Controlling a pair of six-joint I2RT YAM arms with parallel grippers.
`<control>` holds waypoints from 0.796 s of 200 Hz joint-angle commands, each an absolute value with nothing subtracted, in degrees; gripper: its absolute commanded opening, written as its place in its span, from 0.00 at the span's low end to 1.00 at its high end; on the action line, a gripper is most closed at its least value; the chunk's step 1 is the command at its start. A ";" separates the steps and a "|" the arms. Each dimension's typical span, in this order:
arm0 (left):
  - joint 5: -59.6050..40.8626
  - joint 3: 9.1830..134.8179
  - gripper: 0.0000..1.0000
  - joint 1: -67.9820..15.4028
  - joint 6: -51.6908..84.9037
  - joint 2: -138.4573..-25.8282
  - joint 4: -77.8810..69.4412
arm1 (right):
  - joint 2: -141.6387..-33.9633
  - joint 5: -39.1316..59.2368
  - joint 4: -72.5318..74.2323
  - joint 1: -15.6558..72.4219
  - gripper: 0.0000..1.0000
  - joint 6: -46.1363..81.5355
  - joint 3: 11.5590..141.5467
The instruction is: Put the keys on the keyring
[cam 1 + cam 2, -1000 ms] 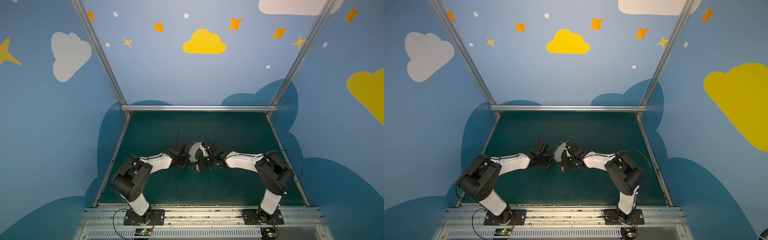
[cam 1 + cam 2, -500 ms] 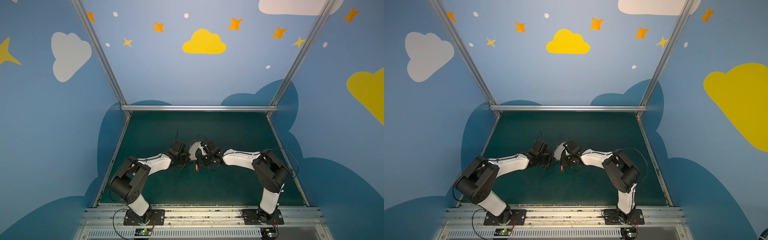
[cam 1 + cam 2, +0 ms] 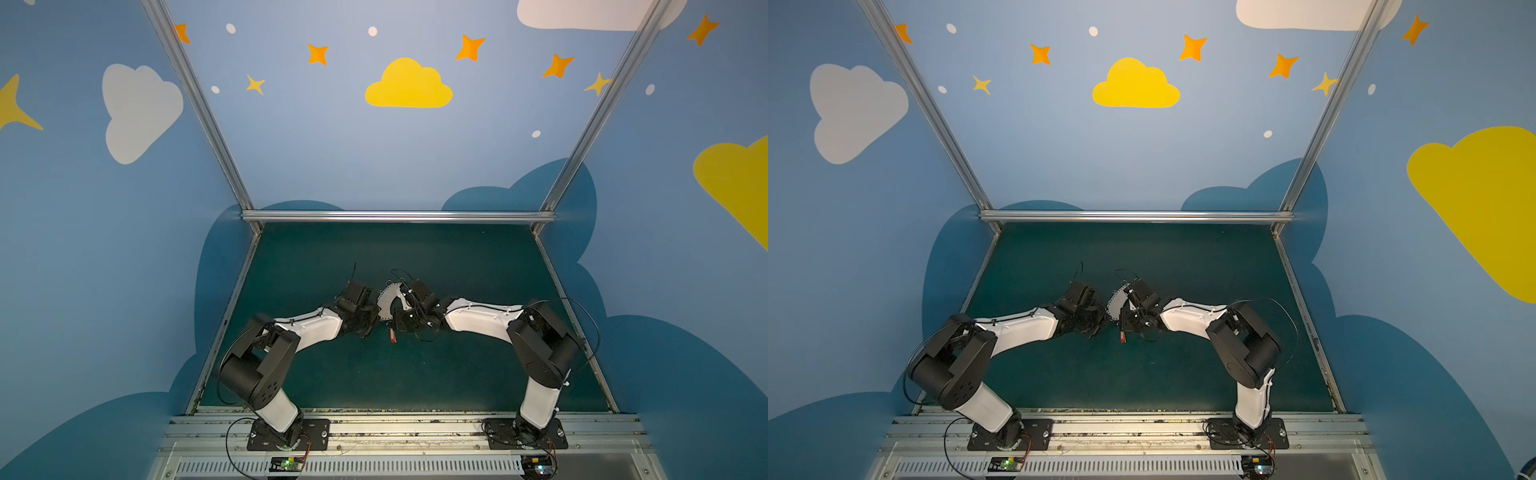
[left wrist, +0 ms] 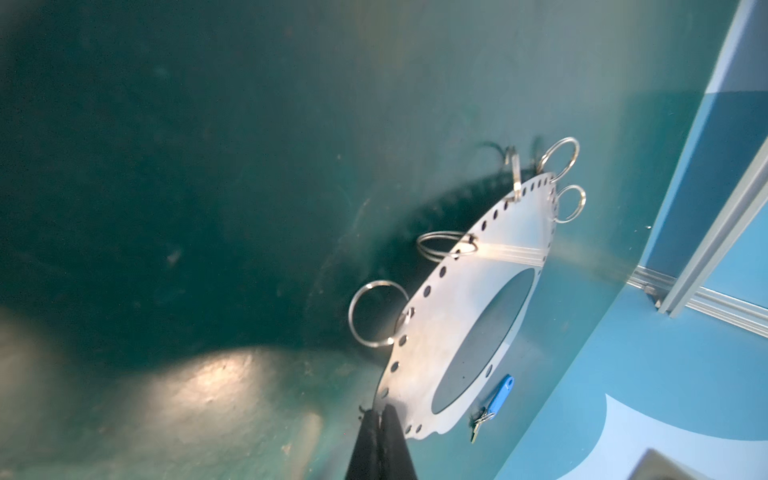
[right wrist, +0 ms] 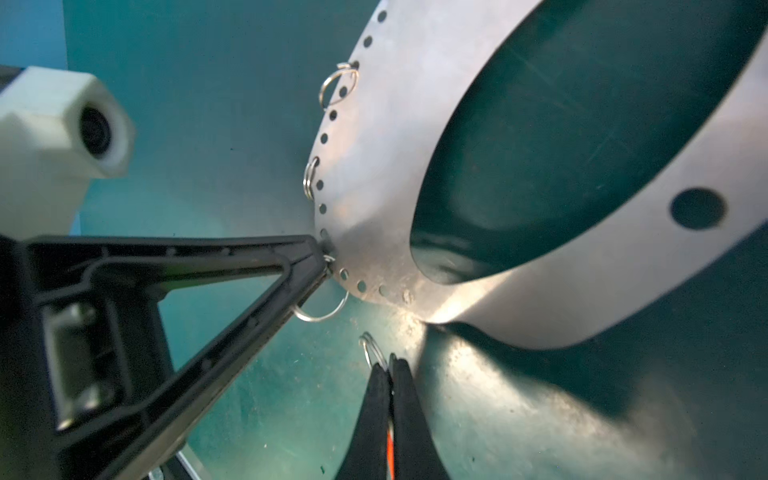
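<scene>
The keyring (image 4: pixel 457 299), a flat grey oval plate with a big central hole and several wire rings along its edge, is held tilted above the mat in both top views (image 3: pixel 388 301) (image 3: pixel 1115 303). My left gripper (image 4: pixel 380 415) is shut on its rim; the right wrist view shows those fingers (image 5: pixel 291 266) clamping the keyring (image 5: pixel 395 166). My right gripper (image 5: pixel 388 361) is shut on the red-tagged key, with its small split ring (image 5: pixel 372 347) sticking out just short of the rim. Its red tag (image 3: pixel 392 336) (image 3: pixel 1122 337) hangs below. The blue-tagged key (image 4: pixel 500 395) lies on the mat beyond the plate.
Dark green mat (image 3: pixel 374 374) walled by blue panels. An aluminium rail (image 3: pixel 395 216) runs along the far edge, and metal strips (image 3: pixel 232 307) line both sides. The two arm bases (image 3: pixel 286 432) stand at the near edge.
Both arms' elbows have shifted slightly to the left. The grippers, the keyring and the hanging red tag stay almost where they were.
</scene>
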State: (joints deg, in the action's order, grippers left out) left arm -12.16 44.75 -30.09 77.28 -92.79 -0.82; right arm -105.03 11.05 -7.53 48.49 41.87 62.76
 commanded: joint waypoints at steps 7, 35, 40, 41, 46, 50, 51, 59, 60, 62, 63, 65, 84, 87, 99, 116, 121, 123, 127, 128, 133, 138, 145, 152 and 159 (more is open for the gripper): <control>-10.68 43.67 0.04 -30.23 78.05 -91.37 -1.48 | -102.64 9.78 -6.12 48.69 0.00 43.18 60.86; -10.03 42.94 0.04 -30.15 78.47 -90.55 -1.88 | -100.18 8.65 -4.12 48.69 0.00 43.77 58.46; -9.95 42.77 0.04 -30.17 78.55 -90.49 -2.09 | -99.95 8.48 -4.43 48.69 0.00 43.85 58.38; -9.94 42.74 0.04 -30.20 78.56 -90.42 -2.15 | -99.90 8.46 -4.46 48.69 0.00 43.85 58.37; -9.81 42.64 0.04 -30.15 78.57 -90.31 -2.20 | -99.69 8.35 -4.57 48.69 0.00 43.83 58.23; -9.69 42.69 0.04 -30.15 78.66 -90.25 -2.20 | -99.44 8.15 -4.55 48.69 0.00 43.95 58.11; -9.68 42.66 0.04 -30.15 78.66 -90.21 -2.20 | -99.35 8.10 -4.59 48.69 0.00 44.01 57.99; -9.67 42.71 0.04 -30.16 78.66 -90.18 -2.20 | -98.86 8.17 -4.17 48.69 0.00 44.14 57.60; -9.67 42.71 0.04 -30.15 78.66 -90.18 -2.20 | -98.82 8.17 -4.07 48.69 0.00 44.13 57.58; -9.60 42.71 0.04 -30.15 78.62 -90.18 -2.24 | -98.69 8.24 -3.89 48.69 0.00 44.15 57.57; -9.59 42.76 0.04 -30.15 78.60 -90.18 -2.26 | -98.65 8.25 -3.92 48.69 0.00 44.13 57.57; -9.58 42.79 0.04 -30.15 78.58 -90.18 -2.26 | -98.50 8.22 -4.02 48.77 0.00 44.08 57.65; -9.97 42.93 0.04 -30.21 78.49 -90.40 -2.49 | -98.82 8.00 -5.25 48.78 0.00 43.58 59.02; -10.01 42.97 0.04 -30.23 78.49 -90.48 -2.53 | -98.98 8.00 -5.28 48.78 0.00 43.59 59.24; -10.19 43.06 0.04 -30.31 78.57 -90.53 -2.63 | -99.76 8.22 -5.08 48.78 0.00 43.37 59.92; -10.12 43.15 0.04 -30.54 78.57 -90.48 -2.46 | -101.27 8.64 -5.62 48.78 0.00 43.19 61.36; -10.11 43.12 0.04 -30.50 78.55 -90.40 -2.46 | -101.69 8.62 -5.71 48.83 0.00 43.19 61.74; -10.11 43.15 0.04 -30.48 78.57 -90.36 -2.46 | -101.80 8.68 -5.78 48.86 0.00 43.12 61.88; -10.03 43.13 0.04 -30.50 78.57 -90.31 -2.38 | -102.06 8.83 -5.75 48.87 0.00 43.06 62.08; -10.02 43.10 0.04 -30.50 78.57 -90.29 -2.38 | -102.05 8.85 -5.73 48.87 0.00 43.02 62.11; -10.02 43.15 0.04 -30.54 78.57 -90.29 -2.34 | -102.33 8.90 -5.61 48.82 0.00 42.92 62.37; -10.02 43.13 0.04 -30.54 78.64 -90.26 -2.36 | -102.54 8.81 -5.61 48.95 0.00 42.89 62.61; -10.02 43.22 0.04 -30.65 78.58 -90.18 -2.37 | -102.85 8.76 -5.72 48.96 0.00 42.76 63.06; -10.02 43.22 0.04 -30.59 78.66 -90.22 -2.29 | -103.15 8.64 -6.31 48.96 0.00 42.64 63.61; -10.02 43.24 0.04 -30.62 78.74 -90.22 -2.37 | -103.56 8.44 -7.19 48.96 0.00 42.54 64.42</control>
State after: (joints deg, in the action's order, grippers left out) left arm -10.83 43.05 -30.44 78.39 -91.48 -1.85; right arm -101.73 8.99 -5.28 48.56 43.38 61.54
